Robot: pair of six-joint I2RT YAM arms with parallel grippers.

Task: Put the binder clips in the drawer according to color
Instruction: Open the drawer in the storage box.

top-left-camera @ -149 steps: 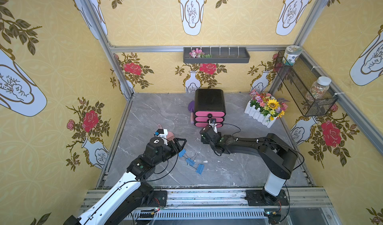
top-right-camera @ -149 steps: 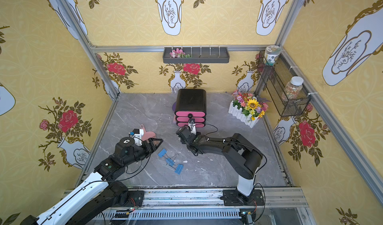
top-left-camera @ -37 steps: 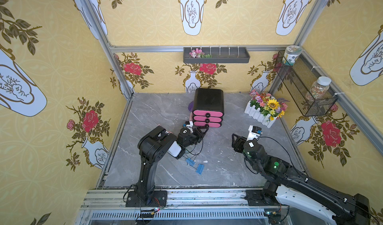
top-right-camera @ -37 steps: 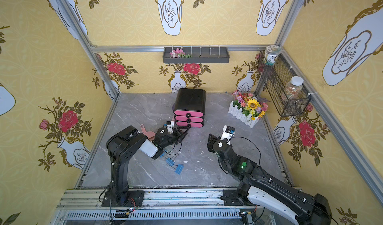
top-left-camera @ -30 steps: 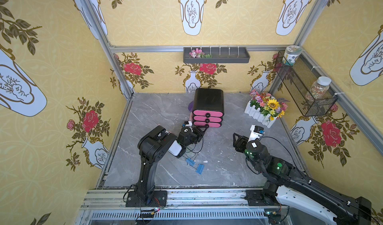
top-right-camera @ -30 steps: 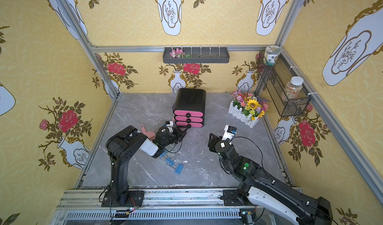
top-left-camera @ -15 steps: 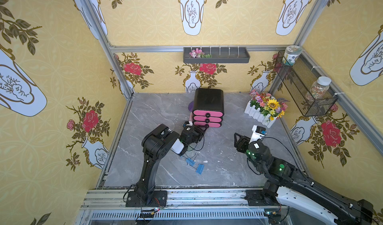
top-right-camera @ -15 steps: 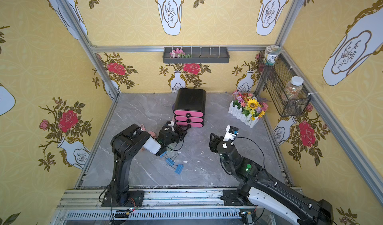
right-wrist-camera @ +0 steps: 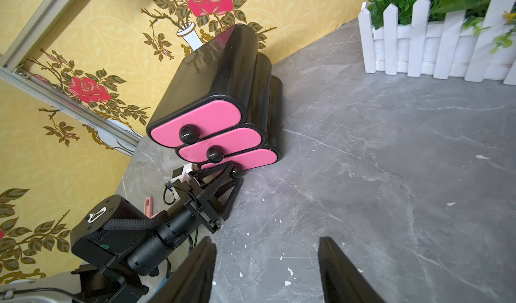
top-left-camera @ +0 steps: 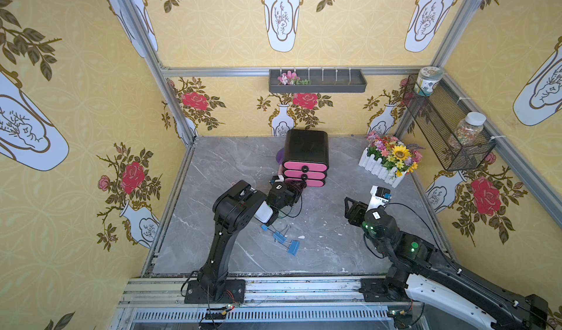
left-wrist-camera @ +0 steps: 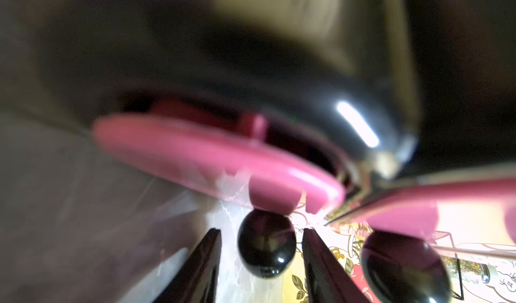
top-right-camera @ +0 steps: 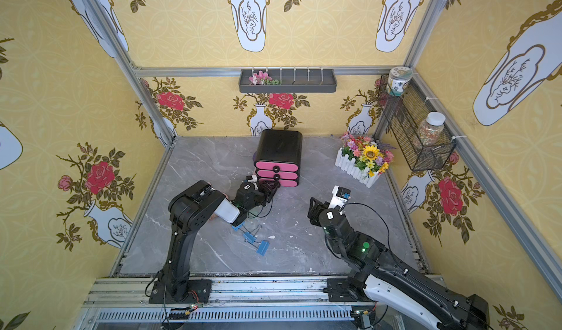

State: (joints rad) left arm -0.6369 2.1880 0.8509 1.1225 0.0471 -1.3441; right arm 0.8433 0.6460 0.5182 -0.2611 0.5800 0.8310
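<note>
The drawer (top-left-camera: pixel 305 149) (top-right-camera: pixel 279 147) (right-wrist-camera: pixel 217 72) is a black cabinet with three pink fronts, at the back of the grey table. My left gripper (top-left-camera: pixel 299 186) (top-right-camera: pixel 273 186) (right-wrist-camera: pixel 236 173) (left-wrist-camera: pixel 262 231) is at the bottom front's round black knob (left-wrist-camera: pixel 265 243). Its jaws stand open on either side of the knob, with a thin gap each side. A dark slit shows behind that pink front (left-wrist-camera: pixel 195 153). Three blue binder clips (top-left-camera: pixel 278 236) (top-right-camera: pixel 249 237) lie in a row on the table near the left arm. My right gripper (top-left-camera: pixel 352 210) (top-right-camera: pixel 316 211) (right-wrist-camera: pixel 266 241) hangs open and empty over the right side.
A white picket planter with flowers (top-left-camera: pixel 386 161) stands at the back right. A wire basket (top-left-camera: pixel 447 137) with jars hangs on the right wall, and a grey shelf (top-left-camera: pixel 317 80) on the back wall. A pink item (right-wrist-camera: pixel 148 204) lies by the left arm.
The left gripper has moved down to the bottom knob and its jaws have narrowed around it. The right arm has risen and moved well over to the right.
</note>
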